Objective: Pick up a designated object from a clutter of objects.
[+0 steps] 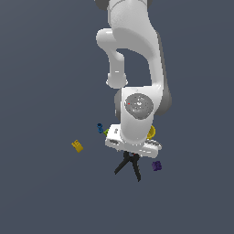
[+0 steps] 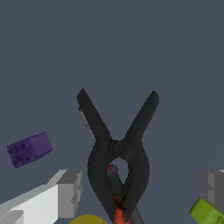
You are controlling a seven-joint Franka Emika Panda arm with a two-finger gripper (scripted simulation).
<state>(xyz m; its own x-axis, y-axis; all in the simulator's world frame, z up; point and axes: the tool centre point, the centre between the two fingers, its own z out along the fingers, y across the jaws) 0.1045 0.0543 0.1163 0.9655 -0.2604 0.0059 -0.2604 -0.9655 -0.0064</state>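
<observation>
Your gripper (image 2: 138,192) stands spread wide, one grey finger (image 2: 69,192) on each side of the black spring clamp (image 2: 117,151), neither pad touching it. The clamp lies flat between them, its two handle legs splayed away from the wrist. A screwdriver with a red-black handle (image 2: 118,205) passes under the clamp's jaw end.

In the exterior view the clamp (image 1: 128,165) sits at 6 o'clock from the hand. From the clamp, the purple block (image 1: 156,165) lies at 3 o'clock, the yellow block (image 1: 77,146) at 10 o'clock and well apart, the blue piece (image 1: 100,128) at 11, and the yellow cup (image 1: 151,132) at 1, half hidden behind the arm.
</observation>
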